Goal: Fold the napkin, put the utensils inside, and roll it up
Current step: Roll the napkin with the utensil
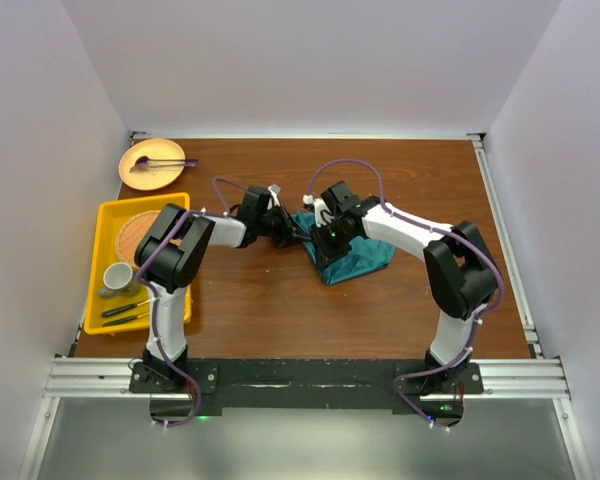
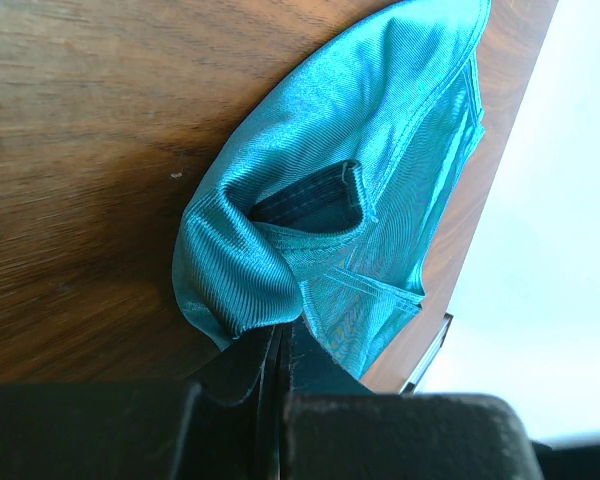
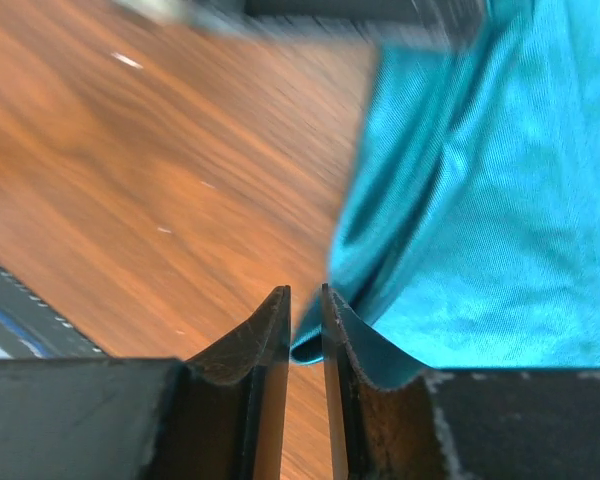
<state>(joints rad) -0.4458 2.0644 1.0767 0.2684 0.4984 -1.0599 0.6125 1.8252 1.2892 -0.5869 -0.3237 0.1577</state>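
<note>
The teal napkin (image 1: 358, 256) lies bunched on the wooden table (image 1: 280, 310) between the two arms. My left gripper (image 1: 292, 229) is at the napkin's left edge and shut on a gathered fold of it (image 2: 242, 290); the cloth (image 2: 380, 150) hangs away from the jaws in loose layers. My right gripper (image 1: 325, 242) is at the napkin's near-left corner. Its jaws stand a narrow gap apart, with the napkin's edge (image 3: 460, 200) lying in the gap (image 3: 306, 305). Two slim utensils (image 1: 126, 314) lie in the near end of the yellow tray (image 1: 184, 300), far left of both grippers.
The yellow tray also holds a round brown mat (image 1: 140, 235) and a small cup (image 1: 118, 277). Behind it stands a pale plate (image 1: 165, 175) with a purple-ended stick utensil (image 1: 155, 160). White walls close in the table on three sides.
</note>
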